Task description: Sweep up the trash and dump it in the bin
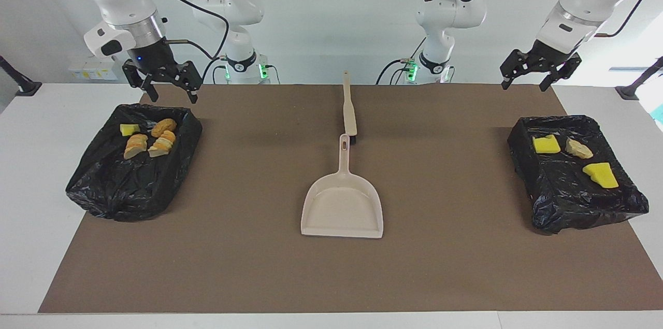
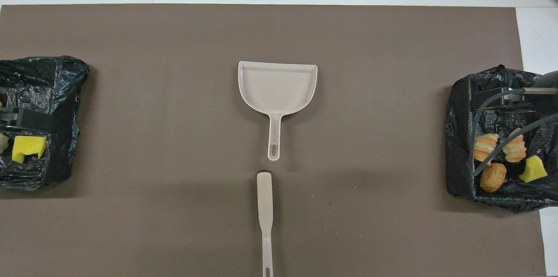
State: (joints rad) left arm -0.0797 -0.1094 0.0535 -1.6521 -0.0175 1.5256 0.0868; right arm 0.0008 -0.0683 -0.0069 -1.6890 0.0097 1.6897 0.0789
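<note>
From across the table, the left gripper hangs in the air with fingers open and holding nothing, over the mat's edge by one black bin. The right gripper hangs open and empty by the other bin. The trash lies inside both bins. From above, the dustpan and brush lie mid-table; the grippers are hard to make out.
</note>
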